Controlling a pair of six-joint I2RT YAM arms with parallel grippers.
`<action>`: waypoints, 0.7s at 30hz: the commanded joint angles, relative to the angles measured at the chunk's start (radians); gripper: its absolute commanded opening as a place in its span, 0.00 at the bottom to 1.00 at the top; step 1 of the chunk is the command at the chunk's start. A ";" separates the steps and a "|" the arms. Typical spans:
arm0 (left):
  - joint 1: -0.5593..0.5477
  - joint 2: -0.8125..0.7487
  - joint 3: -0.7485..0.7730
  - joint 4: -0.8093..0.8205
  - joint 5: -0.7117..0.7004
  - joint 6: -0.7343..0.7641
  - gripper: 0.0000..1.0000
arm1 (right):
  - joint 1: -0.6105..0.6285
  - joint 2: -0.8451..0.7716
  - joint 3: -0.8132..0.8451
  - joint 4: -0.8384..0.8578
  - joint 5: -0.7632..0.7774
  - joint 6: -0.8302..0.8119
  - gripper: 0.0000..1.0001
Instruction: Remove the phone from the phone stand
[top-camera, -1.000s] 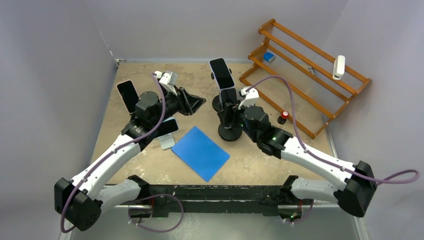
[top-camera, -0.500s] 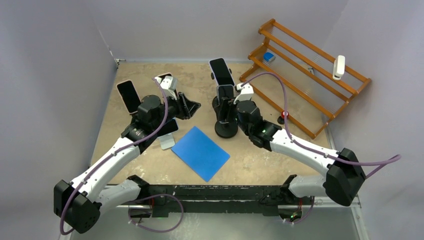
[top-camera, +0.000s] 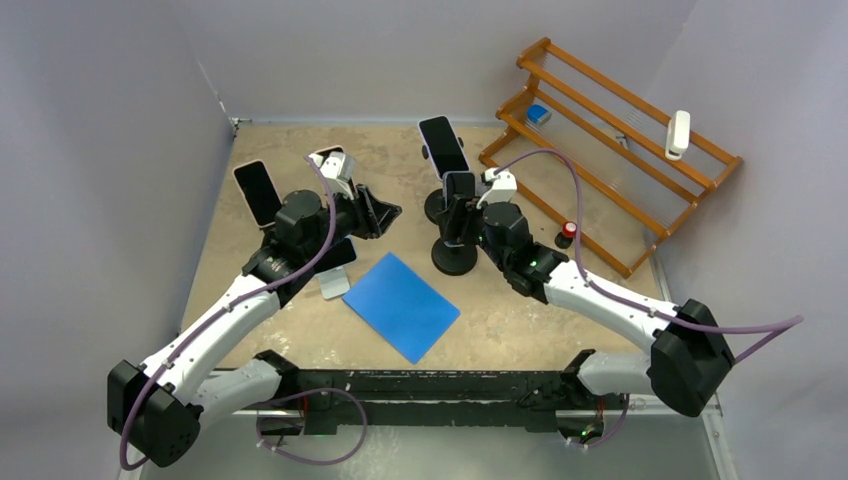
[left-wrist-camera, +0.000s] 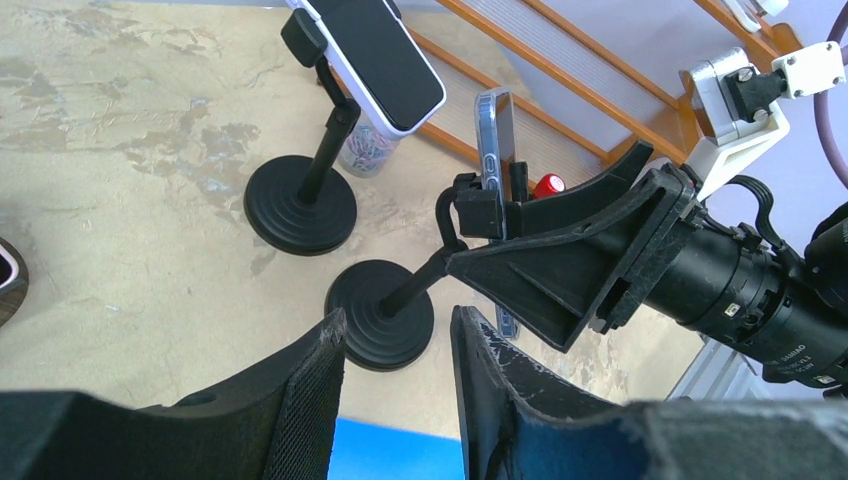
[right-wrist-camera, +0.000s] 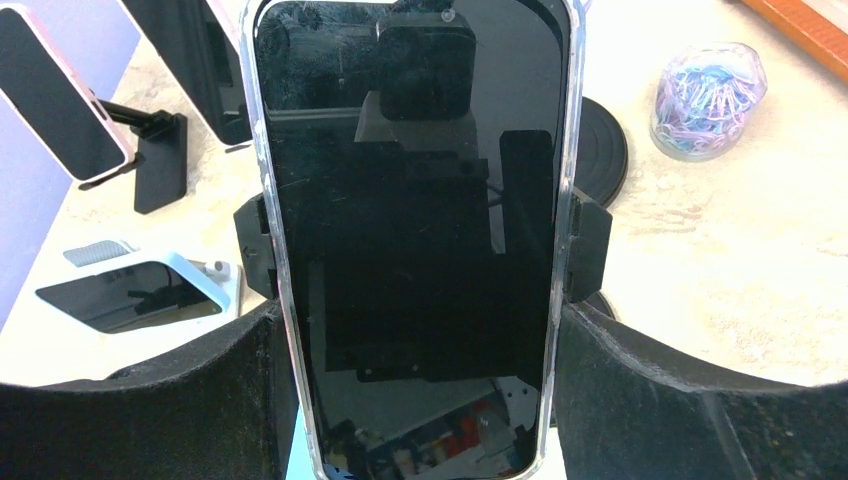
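Observation:
The phone (top-camera: 458, 190), black screen in a clear case, stands upright in the side clamps (right-wrist-camera: 590, 250) of the black phone stand (top-camera: 454, 259) mid-table. My right gripper (top-camera: 463, 215) is shut on the phone (right-wrist-camera: 415, 200), one finger (right-wrist-camera: 250, 390) pressed on each long edge below the clamps. In the left wrist view the phone (left-wrist-camera: 497, 140) shows edge-on above the stand's round base (left-wrist-camera: 380, 315). My left gripper (top-camera: 385, 213) is open and empty, hovering just left of the stand (left-wrist-camera: 398, 335).
A second stand with a phone (top-camera: 443, 145) is right behind. Another phone on a stand (top-camera: 255, 190) is at the left, a white-edged phone (top-camera: 335, 283) and a blue pad (top-camera: 402, 305) lie in front. A wooden rack (top-camera: 610, 150), a red cap (top-camera: 568, 230) and a clip jar (right-wrist-camera: 705, 100) are to the right.
My right gripper moved back-left with the stand shifting slightly, still shut round the phone. My left gripper drew back a little to the left.

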 joint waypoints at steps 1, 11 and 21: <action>0.004 0.002 -0.003 0.037 0.012 0.014 0.41 | 0.000 -0.063 0.009 0.076 -0.018 0.023 0.50; 0.005 0.012 0.000 0.041 0.038 0.020 0.42 | 0.000 -0.101 0.091 -0.087 0.025 -0.030 0.87; 0.003 0.020 0.000 0.043 0.050 0.020 0.43 | 0.000 -0.118 0.103 -0.174 0.006 -0.055 0.99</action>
